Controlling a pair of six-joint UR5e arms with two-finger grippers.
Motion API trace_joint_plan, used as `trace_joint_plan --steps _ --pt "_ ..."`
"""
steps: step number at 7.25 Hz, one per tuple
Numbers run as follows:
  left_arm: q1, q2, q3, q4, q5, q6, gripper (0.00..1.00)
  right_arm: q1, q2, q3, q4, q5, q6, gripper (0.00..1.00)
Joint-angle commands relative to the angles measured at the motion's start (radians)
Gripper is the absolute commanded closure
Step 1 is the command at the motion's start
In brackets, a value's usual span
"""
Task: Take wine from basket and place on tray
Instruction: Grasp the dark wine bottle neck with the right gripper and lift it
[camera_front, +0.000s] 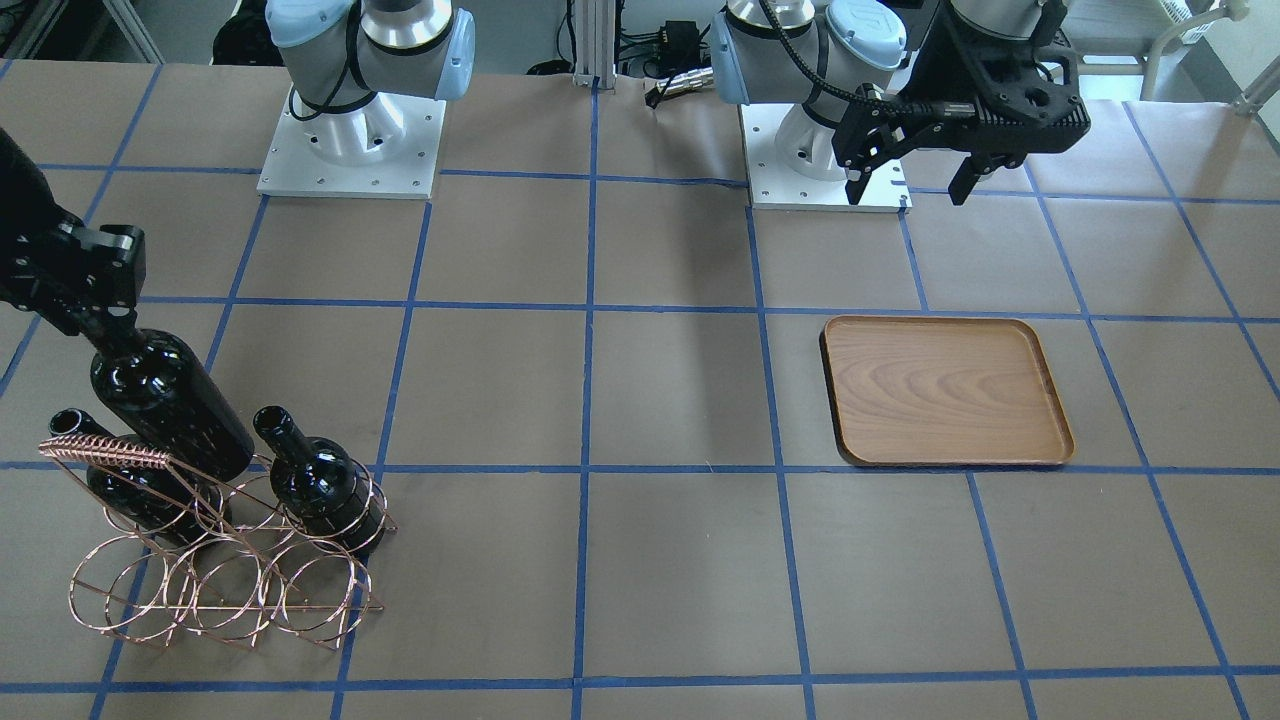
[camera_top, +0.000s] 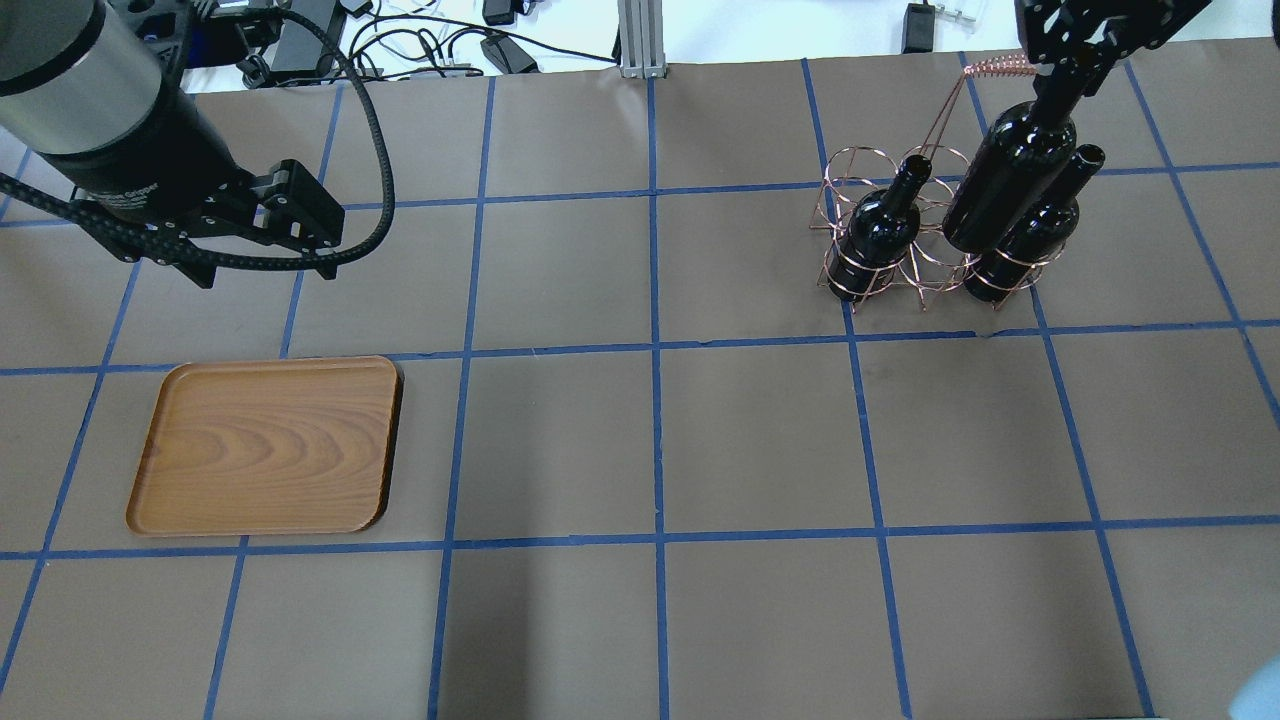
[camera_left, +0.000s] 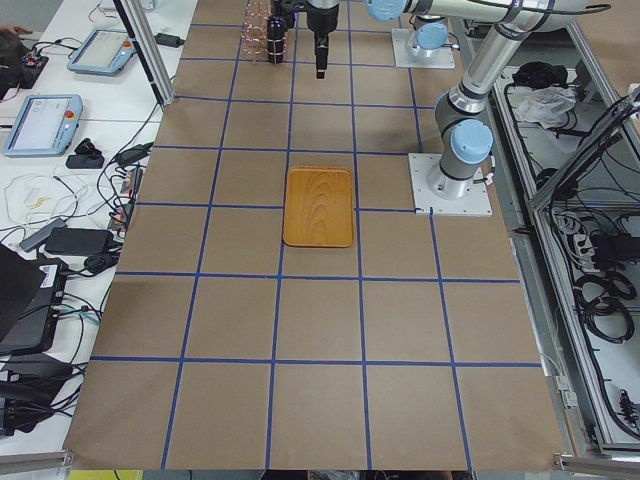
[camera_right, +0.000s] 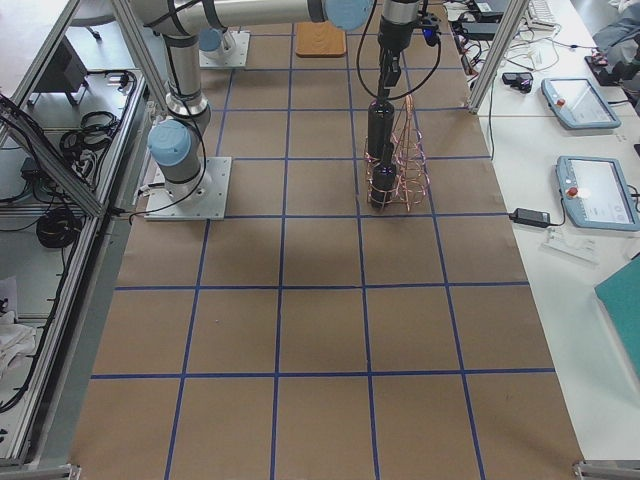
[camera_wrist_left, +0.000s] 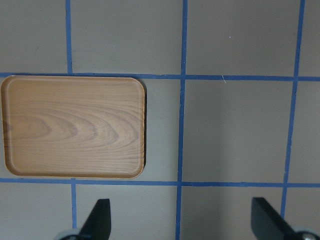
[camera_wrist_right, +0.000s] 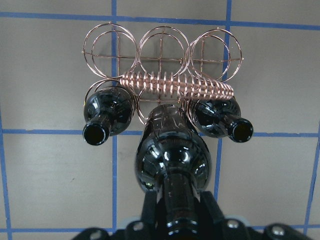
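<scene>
My right gripper (camera_front: 92, 300) is shut on the neck of a dark wine bottle (camera_front: 165, 400) and holds it upright above the copper wire basket (camera_front: 220, 590). In the right wrist view the held bottle (camera_wrist_right: 172, 160) hangs in front of the basket's coiled handle (camera_wrist_right: 180, 85). Two more dark bottles (camera_front: 322, 485) (camera_front: 120, 485) stand in the basket's rings. The brown wooden tray (camera_top: 265, 445) lies bare on my left side of the table. My left gripper (camera_top: 300, 225) is open and empty, hovering beside the tray (camera_wrist_left: 75, 125).
The table is brown paper with a blue tape grid. The arms' base plates (camera_front: 350, 150) (camera_front: 825, 170) stand at the robot's edge. Cables and devices (camera_top: 420, 40) lie past the far edge in the overhead view.
</scene>
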Motion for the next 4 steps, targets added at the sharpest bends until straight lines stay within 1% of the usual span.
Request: trace_joint_plan --steps 1,3,4 --pt "0.001 0.000 0.000 0.001 0.000 0.005 0.00 0.010 -0.015 0.059 0.032 -0.003 0.009 0.87" --pt "0.003 0.000 0.000 0.001 -0.004 0.005 0.00 0.026 -0.108 0.223 0.027 0.015 0.044 0.87" --pt "0.003 0.001 0.000 0.001 -0.003 0.005 0.00 0.069 -0.155 0.306 0.020 0.018 0.117 0.88"
